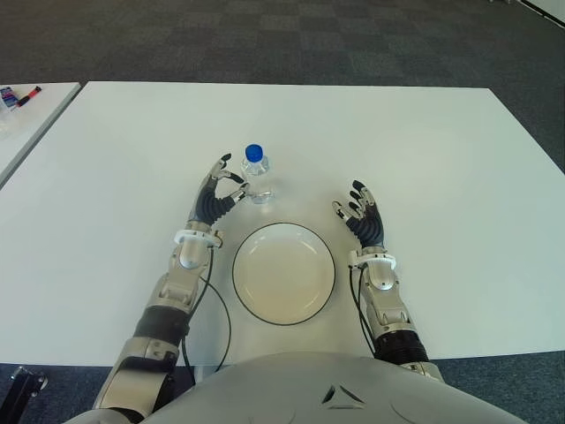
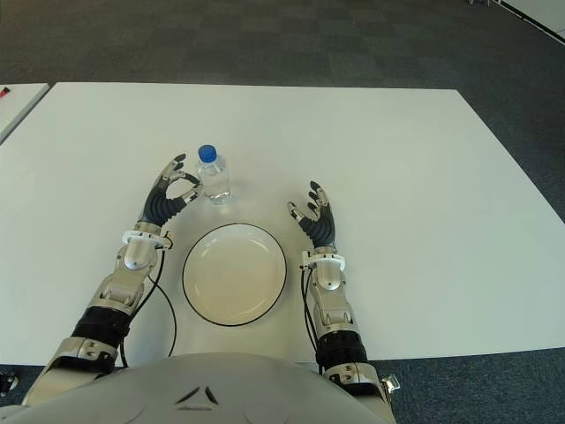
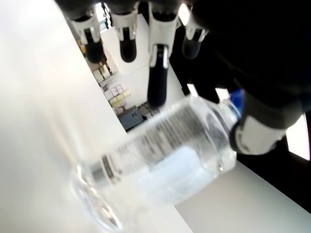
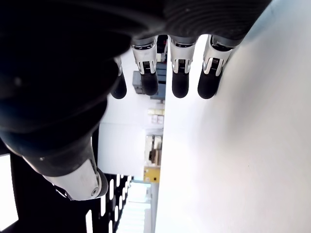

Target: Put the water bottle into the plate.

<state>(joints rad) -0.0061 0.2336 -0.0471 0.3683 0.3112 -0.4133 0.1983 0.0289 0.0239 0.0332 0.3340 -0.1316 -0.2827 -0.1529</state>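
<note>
Fingers of the left hand are spread around the bottle without closing, thumb near its cap; the right hand shows idle and loosely open right of the plate, low centre; the bottle stands upright just above it; approach step, I judge; the task still needs closing, lifting, carrying down-frame.

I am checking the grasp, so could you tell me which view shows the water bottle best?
The left wrist view: the water bottle fills it, label and blue cap visible beside the left hand. Both eye views show it small; the right wrist view misses it.
</note>
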